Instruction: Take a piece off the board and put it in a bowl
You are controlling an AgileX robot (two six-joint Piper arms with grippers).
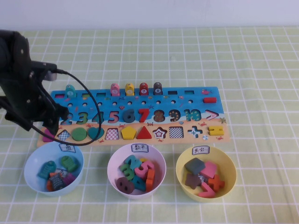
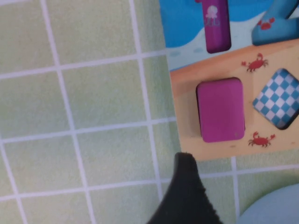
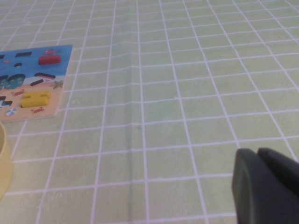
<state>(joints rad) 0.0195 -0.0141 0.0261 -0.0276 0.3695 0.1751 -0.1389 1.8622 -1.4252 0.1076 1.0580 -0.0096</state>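
Observation:
The magenta-purple square piece (image 2: 220, 109) lies flat in its slot at the left end of the board's (image 1: 187, 100) sandy strip; in the high view only its edge (image 1: 47, 136) shows under my left arm. My left gripper (image 1: 48, 127) hovers over that end of the board. In the left wrist view one black finger (image 2: 187, 191) shows alone, off the board's front edge and apart from the piece, so the gripper is open and empty. The yellow bowl (image 1: 232, 164) stands at the front right, holding several pieces. My right gripper (image 3: 261, 161) is shut and empty above bare cloth, out of the high view.
A light blue bowl (image 1: 29, 161) sits just in front of the piece and shows in the left wrist view (image 2: 275, 210). A pale pink bowl (image 1: 112, 161) stands in the middle. The board's right end (image 3: 28, 70) and the yellow bowl's edge (image 3: 3, 163) show in the right wrist view.

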